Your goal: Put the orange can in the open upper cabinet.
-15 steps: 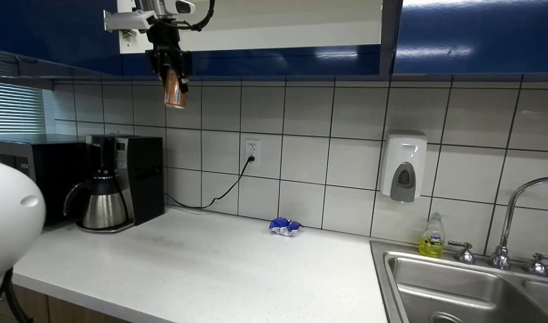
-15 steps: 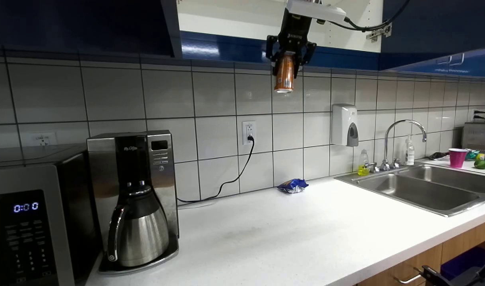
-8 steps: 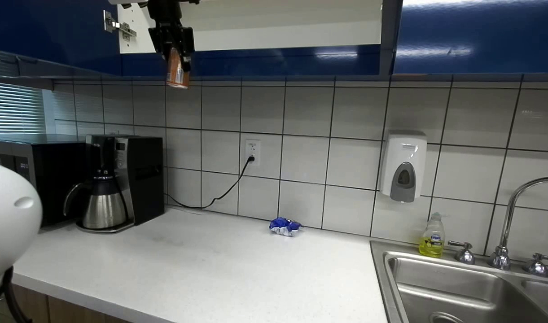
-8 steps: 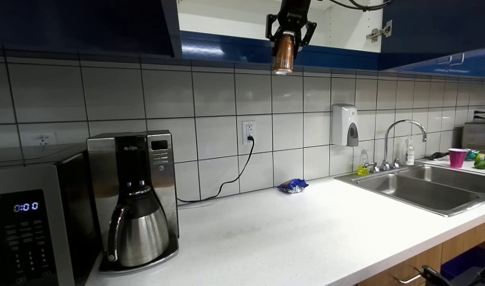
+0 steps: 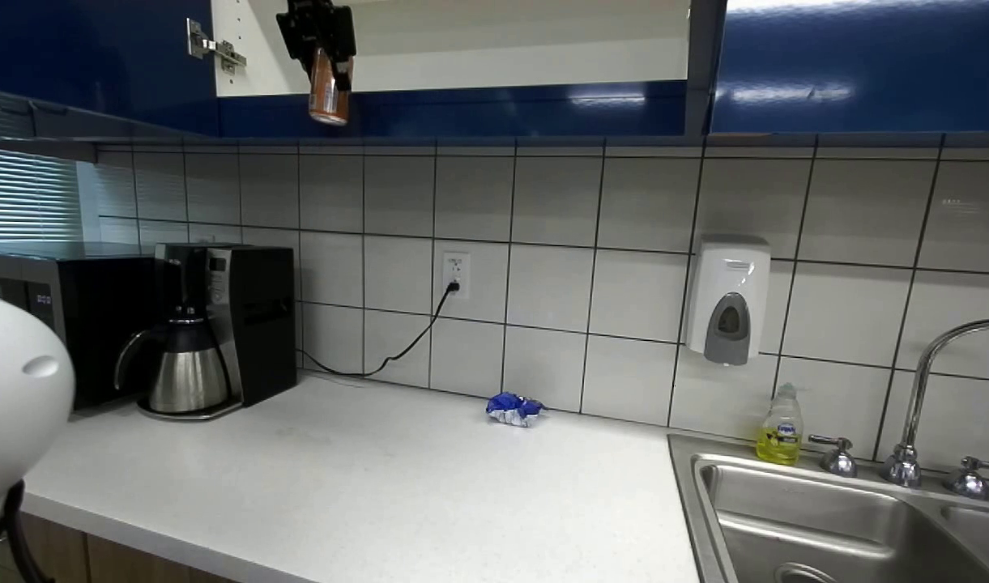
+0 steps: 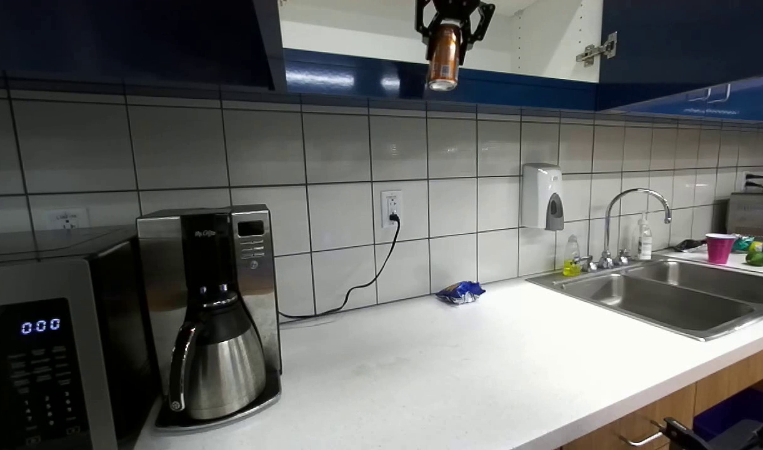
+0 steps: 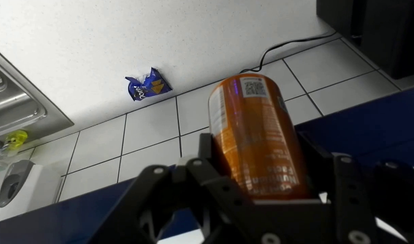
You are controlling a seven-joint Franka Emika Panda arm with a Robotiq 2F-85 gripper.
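- Chg: gripper [image 6: 446, 59] w/ orange can [image 7: 254, 135] has risen from tile wall [image 5: 474, 194] to blue lower rail [image 5: 462, 111] of open upper cabinet [image 5: 502, 48]
- Grip: clamped on orange can; it's slightly tilted, near side of rail, not yet in
- Meaning: prob more lift reqd, then far move
- Qty: 1 orange can, 1 gripper, 1 blue wrapper [image 7: 149, 84], 1 coffee pot [image 6: 231, 375], 2 sink basins [image 6: 656, 300]

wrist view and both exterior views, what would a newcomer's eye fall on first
Probably the orange can, which looms large in the wrist view; in both exterior views it hangs from the gripper, in front of the blue bottom edge of the open upper cabinet. Next, the crumpled blue wrapper stands out on the white counter, close to the tiled wall.
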